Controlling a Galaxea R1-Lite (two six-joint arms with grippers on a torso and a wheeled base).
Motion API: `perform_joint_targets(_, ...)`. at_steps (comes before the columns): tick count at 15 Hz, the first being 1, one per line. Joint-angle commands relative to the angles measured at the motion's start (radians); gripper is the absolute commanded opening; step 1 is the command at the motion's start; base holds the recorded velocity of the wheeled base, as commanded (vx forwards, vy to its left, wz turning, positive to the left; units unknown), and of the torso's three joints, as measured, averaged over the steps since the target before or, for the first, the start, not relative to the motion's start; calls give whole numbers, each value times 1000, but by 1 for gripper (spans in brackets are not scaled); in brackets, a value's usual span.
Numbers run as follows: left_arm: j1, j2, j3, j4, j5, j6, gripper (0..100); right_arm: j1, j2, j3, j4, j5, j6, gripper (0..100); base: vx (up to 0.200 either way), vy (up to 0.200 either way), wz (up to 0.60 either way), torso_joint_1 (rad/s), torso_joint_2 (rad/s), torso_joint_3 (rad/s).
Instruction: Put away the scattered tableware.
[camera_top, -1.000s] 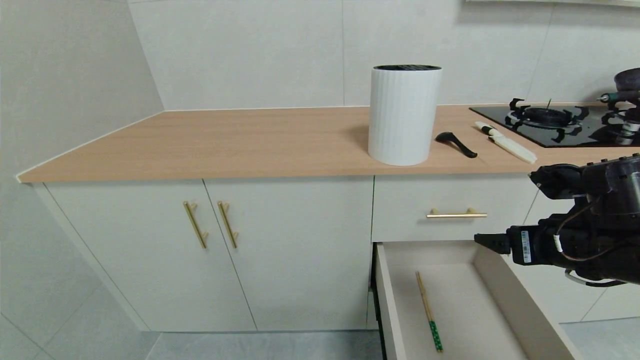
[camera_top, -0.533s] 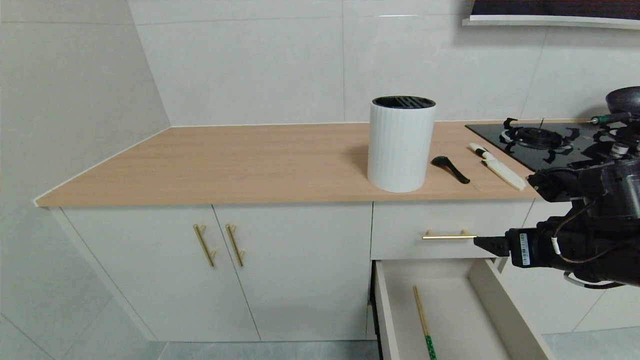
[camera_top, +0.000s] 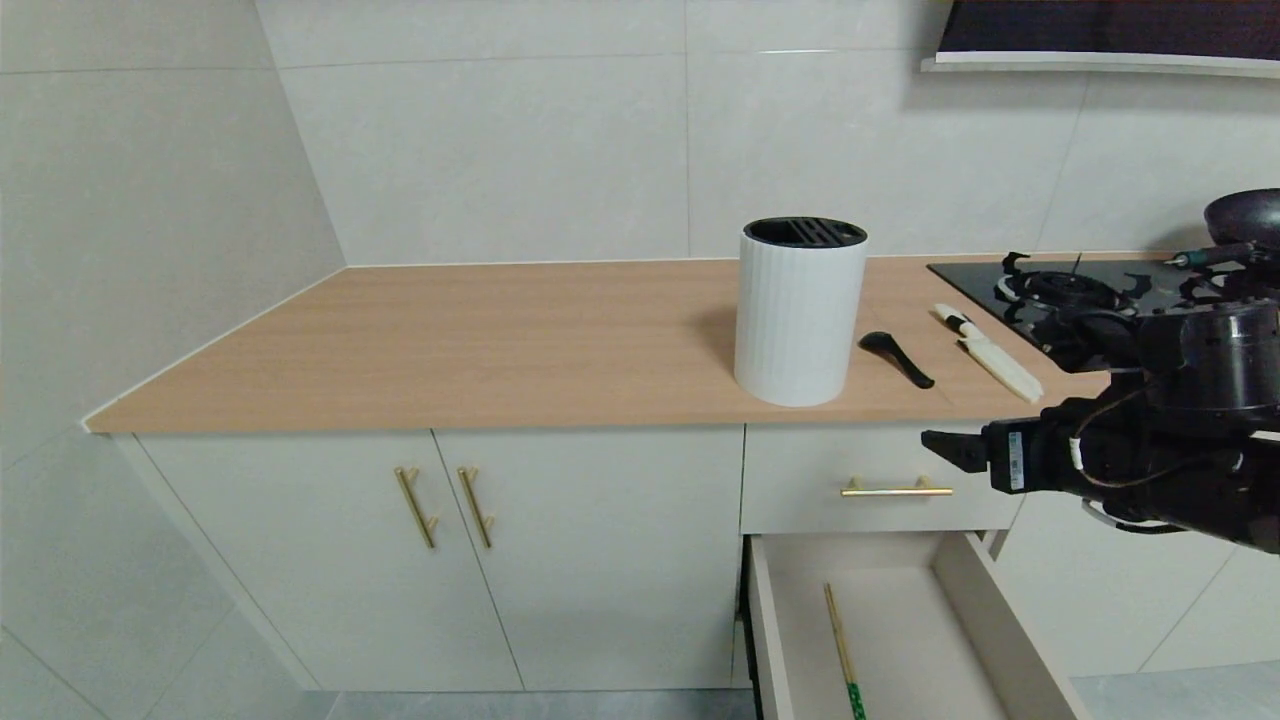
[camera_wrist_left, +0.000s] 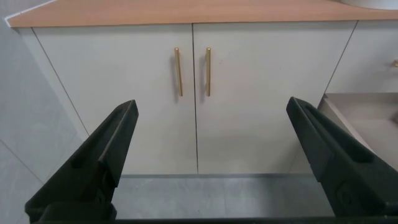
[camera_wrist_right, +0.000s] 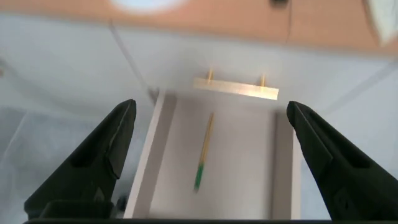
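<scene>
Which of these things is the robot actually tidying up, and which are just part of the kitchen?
Part of the job: black spoon on the wooden counter; cream-coloured knife beside it; wooden chopsticks with green ends in the open pale drawer; white ribbed cylindrical holder, probably.
Just there: black gas hob; dark pan on it; closed cupboard doors with brass handles.

1. Pale tiled walls (camera_top: 500, 150) meet in a corner behind the long wooden surface (camera_top: 500, 340).
2. White cabinet doors (camera_top: 300, 560) below carry brass handles (camera_top: 417, 507).
3. Grey tiled floor (camera_wrist_left: 205, 193).
4. A black hob (camera_top: 1050, 290) is set in the surface's right end.
</scene>
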Motion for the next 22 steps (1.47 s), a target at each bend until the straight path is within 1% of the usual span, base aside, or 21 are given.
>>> perform_joint_targets(1,0,1,0,0,0,0,100,-86,174,-117,-82,74,-59,100,0,0,0,0,0,0)
perform_joint_targets(5,-2,1,0,0,0,0,100,-141,407,-397,-77,82,-131,100,0,0,0,0,0,0)
perform_joint_targets(6,0,1,0,0,0,0,100,-144,431,-432,-74,82,-139,100,0,0,0,0,0,0)
perform_joint_targets(7,0,1,0,0,0,0,100,-159,500,-518,-64,82,-149,100,0,0,0,0,0,0)
perform_joint_targets(8,0,1,0,0,0,0,100,-161,508,-524,-64,82,-149,100,0,0,0,0,0,0)
perform_joint_targets(10,0,1,0,0,0,0,100,-182,603,-607,-64,82,-148,100,0,0,0,0,0,0)
perform_joint_targets(14,0,1,0,0,0,0,100,-195,654,-645,-68,102,-146,100,0,0,0,0,0,0)
perform_joint_targets(22,0,1,0,0,0,0,100,-195,692,-690,-64,99,-142,100,0,0,0,0,0,0)
